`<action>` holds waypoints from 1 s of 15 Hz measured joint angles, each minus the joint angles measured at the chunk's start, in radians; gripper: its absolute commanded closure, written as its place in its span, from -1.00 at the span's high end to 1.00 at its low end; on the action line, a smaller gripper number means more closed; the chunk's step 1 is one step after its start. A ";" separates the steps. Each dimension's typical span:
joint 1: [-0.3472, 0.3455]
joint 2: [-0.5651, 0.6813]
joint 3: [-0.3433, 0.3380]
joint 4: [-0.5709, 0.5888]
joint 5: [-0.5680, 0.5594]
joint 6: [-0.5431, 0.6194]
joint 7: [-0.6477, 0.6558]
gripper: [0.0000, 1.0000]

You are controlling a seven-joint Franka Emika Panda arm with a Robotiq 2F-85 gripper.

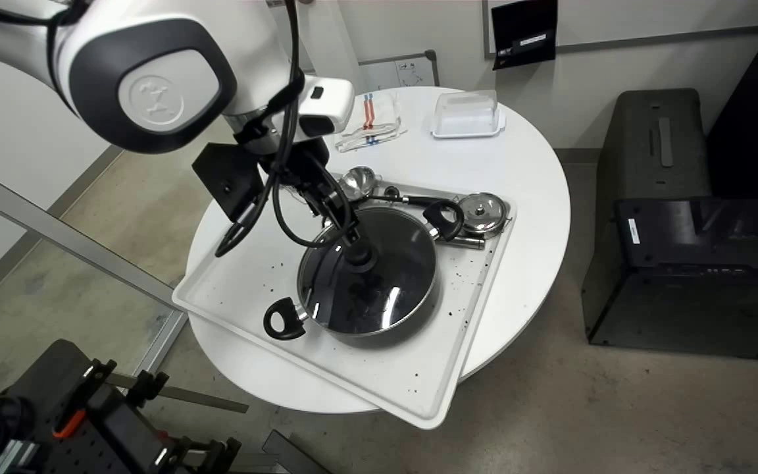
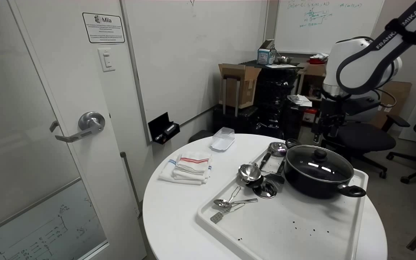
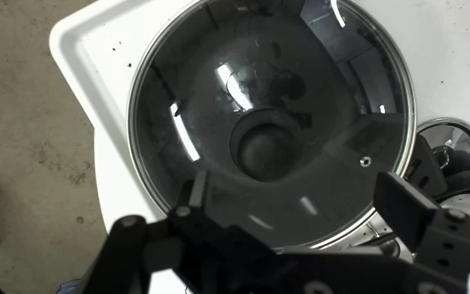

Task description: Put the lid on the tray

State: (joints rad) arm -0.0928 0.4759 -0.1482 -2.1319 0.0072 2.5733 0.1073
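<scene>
- Yr gripper (image 3: 294, 179) was spread wide, fingers well apart, over the lid (image 2: 320, 166) & clear of it.
- Lid sat on the black pot (image 2: 302, 182); pot stood on the tray (image 2: 294, 216), i.e. betw. lid & tray.
- Crowding you: a small round lid (image 3: 449, 143) & a black turner (image 3: 426, 163), just past the big lid's rim, R side of wrist view.
- Also on tray: steel bowl (image 2: 249, 172), spoon (image 2: 223, 203), dark specks (image 2: 314, 230).
- White table (image 2: 172, 216) also held folded towels (image 2: 190, 168) & a clear-topped dish (image 2: 223, 139), well away from pot.
- Cardboard box (image 2: 242, 86) stood beyond the table.
- Labels: wall sign (image 2: 103, 27) read "Mila", rest too small. Yr arm (image 2: 359, 72) showed "FRANK" & "MIKA", split by a black strap (image 2: 408, 37).
- Whiteboard (image 2: 330, 36) had green handwriting, illegible.
</scene>
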 measured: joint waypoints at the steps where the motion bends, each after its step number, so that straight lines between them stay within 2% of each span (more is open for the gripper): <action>1: 0.000 0.012 -0.001 0.004 0.000 0.000 0.001 1.00; 15: 0.000 0.145 -0.001 0.033 0.000 0.108 0.001 1.00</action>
State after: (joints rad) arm -0.0925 0.6212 -0.1496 -2.0993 0.0072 2.6815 0.1087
